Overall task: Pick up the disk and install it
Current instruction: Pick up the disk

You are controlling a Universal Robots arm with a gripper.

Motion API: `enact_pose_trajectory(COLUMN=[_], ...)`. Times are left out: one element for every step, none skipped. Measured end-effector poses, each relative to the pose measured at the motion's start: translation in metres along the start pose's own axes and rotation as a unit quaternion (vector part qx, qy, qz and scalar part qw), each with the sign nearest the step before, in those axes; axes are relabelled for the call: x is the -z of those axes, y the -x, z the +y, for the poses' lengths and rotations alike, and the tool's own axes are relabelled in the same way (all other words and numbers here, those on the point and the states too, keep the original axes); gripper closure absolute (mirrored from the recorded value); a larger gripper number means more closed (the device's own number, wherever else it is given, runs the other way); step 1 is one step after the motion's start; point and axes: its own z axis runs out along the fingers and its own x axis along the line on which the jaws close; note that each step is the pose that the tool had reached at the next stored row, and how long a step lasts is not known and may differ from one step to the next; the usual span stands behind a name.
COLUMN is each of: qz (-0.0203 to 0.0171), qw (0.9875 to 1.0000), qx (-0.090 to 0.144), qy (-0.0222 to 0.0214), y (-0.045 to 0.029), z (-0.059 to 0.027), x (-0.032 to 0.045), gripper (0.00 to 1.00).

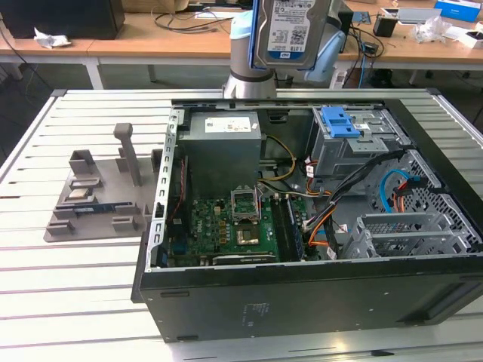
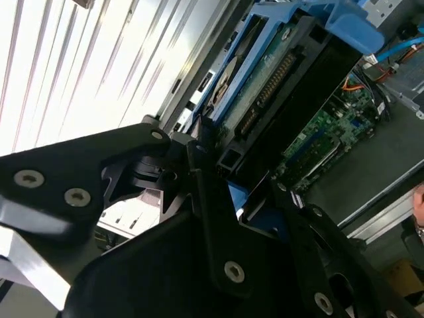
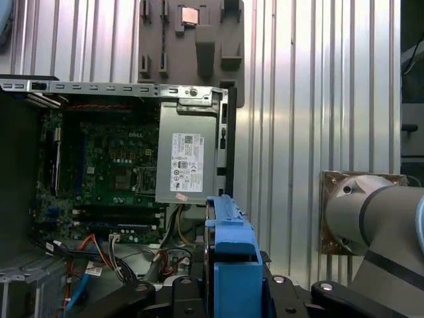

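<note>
The disk (image 1: 290, 29) hangs upright high above the back of the open computer case (image 1: 302, 309), its blue-and-white label facing the exterior view. In the first wrist view I see the disk (image 3: 232, 255) edge-on, with its blue carrier rail toward the camera. My gripper (image 3: 232, 295) is shut on it from both sides. In the second wrist view the black fingers (image 2: 199, 159) clamp the disk (image 2: 265, 79), whose green circuit board and blue rails show. The metal drive cage (image 1: 355, 147) with a blue latch (image 1: 339, 121) sits below, toward the exterior view's right.
Inside the case lie the motherboard (image 1: 234, 226), the grey power supply (image 1: 223, 143) and loose cables (image 1: 332, 204). A grey moulded holder block (image 1: 98, 196) stands on the slatted table (image 1: 68, 302) at the exterior view's left. A desk with clutter runs behind.
</note>
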Motion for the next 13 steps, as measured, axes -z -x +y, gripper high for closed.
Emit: enact_pose_trajectory(qz=[0.0000, 0.0000, 0.0000, 0.0000, 0.0000, -0.0001, 0.0000, 0.0000, -0.0001, -0.0001, -0.0001, -0.0001, -0.0001], qw=[1.0000, 1.0000, 1.0000, 1.0000, 1.0000, 1.0000, 1.0000, 1.0000, 1.0000, 1.0000, 1.0000, 1.0000, 1.0000], qx=[0.000, 0.000, 0.000, 0.000, 0.000, 0.000, 0.000, 0.000, 0.000, 0.000, 0.000, 0.000, 0.000], qy=[0.0000, 0.0002, 0.0002, 0.0004, 0.0004, 0.0005, 0.0006, 0.0008, 0.0008, 0.0010, 0.0011, 0.0013, 0.0014], y=[-0.0036, -0.0071, -0.0096, -0.0136, -0.0168, -0.0197, -0.0227, -0.0265, -0.0292, -0.0338, -0.0393, -0.0432, -0.0483], z=[-0.0001, -0.0003, -0.0004, -0.0006, -0.0007, -0.0009, -0.0010, -0.0012, -0.0014, -0.0016, -0.0021, -0.0025, -0.0030], x=[-0.0001, -0.0002, -0.0003, -0.0004, -0.0005, -0.0006, -0.0006, -0.0007, -0.0008, -0.0009, -0.0011, -0.0012, -0.0013], gripper=[0.63, 0.63, 0.63, 0.63, 0.63, 0.63, 0.63, 0.63, 0.63, 0.63, 0.63, 0.63, 0.63])
